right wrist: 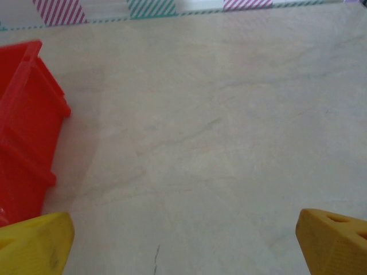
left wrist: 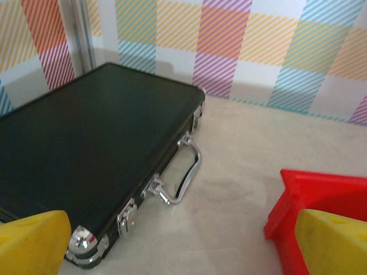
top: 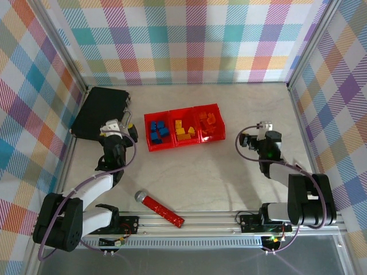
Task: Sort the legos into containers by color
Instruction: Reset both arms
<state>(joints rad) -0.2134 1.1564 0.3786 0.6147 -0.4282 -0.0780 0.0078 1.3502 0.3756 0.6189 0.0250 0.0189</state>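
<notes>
Top view: legos [top: 157, 130] lie in glossy red bins [top: 172, 145], with blue, yellow and orange apart. Sorting looks done, so retreat wide of the bins. Flanking them: left hand [top: 119, 125], right hand [top: 265, 128].
Left wrist: fingers [left wrist: 28, 240] spread, empty. Smooth black case [left wrist: 86, 149], chrome handle [left wrist: 186, 172].
Right wrist: fingers spread, empty, over matte pale worktop [right wrist: 218, 143].

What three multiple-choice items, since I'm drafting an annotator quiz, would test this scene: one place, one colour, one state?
1. The black case lies: A) left of the red bins B) right of them C) inside one.
2. The middle bin holds: A) blue bricks B) yellow bricks C) orange bricks.
3. The left gripper is: A) shut on a brick B) open and empty C) shut on the handle.
Key: A, the top view shows it at their left; B, yellow lies there; B, its fingers stand apart, nothing between.
</notes>
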